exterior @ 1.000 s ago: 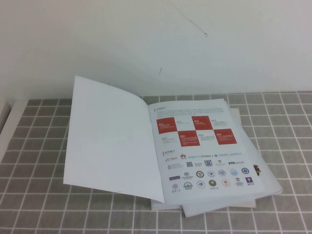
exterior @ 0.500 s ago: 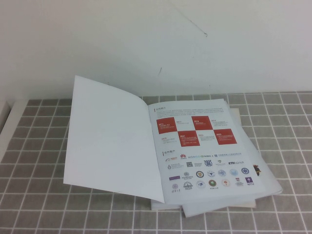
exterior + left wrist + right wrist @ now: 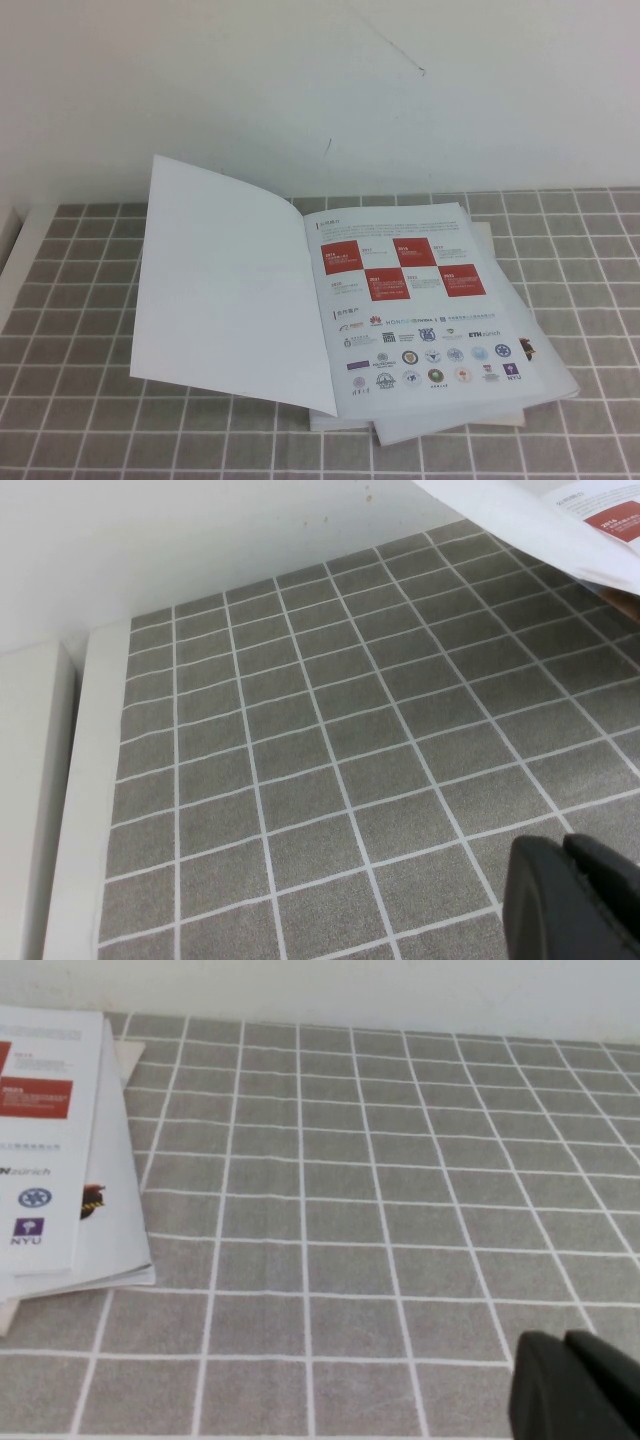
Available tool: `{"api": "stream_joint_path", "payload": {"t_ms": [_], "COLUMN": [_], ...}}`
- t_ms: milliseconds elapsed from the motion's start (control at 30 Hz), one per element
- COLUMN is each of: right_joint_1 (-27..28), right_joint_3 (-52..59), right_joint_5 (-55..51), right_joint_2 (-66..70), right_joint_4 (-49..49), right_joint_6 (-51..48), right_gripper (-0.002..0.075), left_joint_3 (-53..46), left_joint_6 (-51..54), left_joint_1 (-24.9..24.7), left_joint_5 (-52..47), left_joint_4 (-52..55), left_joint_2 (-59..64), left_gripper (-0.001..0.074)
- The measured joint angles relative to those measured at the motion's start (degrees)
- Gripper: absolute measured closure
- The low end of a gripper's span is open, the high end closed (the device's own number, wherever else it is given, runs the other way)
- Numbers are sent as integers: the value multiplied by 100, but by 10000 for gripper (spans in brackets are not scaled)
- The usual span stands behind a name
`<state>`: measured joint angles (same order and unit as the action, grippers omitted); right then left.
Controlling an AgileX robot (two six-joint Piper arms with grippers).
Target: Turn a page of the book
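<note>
Both hands (image 3: 575,900) (image 3: 575,1385) clear of book (image 3: 400,300).

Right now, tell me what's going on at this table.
Nothing is being handled. The book lies open on the grey checked tablecloth, its page turned over to the robot's left, plain white back up, the far edge lifted off the cloth. The inner page with red boxes and logos is exposed. The left hand and right hand sit away from the book, touching nothing.

You have a white page (image 3: 225,290) beside a red-boxed inner page (image 3: 420,300), on a grey tablecloth (image 3: 70,330) with white gridlines; both grippers (image 3: 575,900) (image 3: 575,1385) are black.
</note>
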<state>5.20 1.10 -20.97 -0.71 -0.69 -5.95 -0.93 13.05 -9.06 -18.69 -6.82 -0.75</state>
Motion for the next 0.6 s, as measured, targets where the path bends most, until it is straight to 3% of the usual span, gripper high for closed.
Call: {"api": "stream_joint_path", "payload": {"t_ms": [600], "right_joint_1": [0], "right_joint_3": [0], "right_joint_5": [10], "right_joint_2": [0], "right_joint_4": [260], "right_joint_6": [0], "right_gripper": [728], "left_joint_3": [0], "left_joint_6": [0], "left_joint_1": [0], "left_joint_5": [0], "left_joint_4": [2], "left_joint_2": [0], "left_gripper": [738]}}
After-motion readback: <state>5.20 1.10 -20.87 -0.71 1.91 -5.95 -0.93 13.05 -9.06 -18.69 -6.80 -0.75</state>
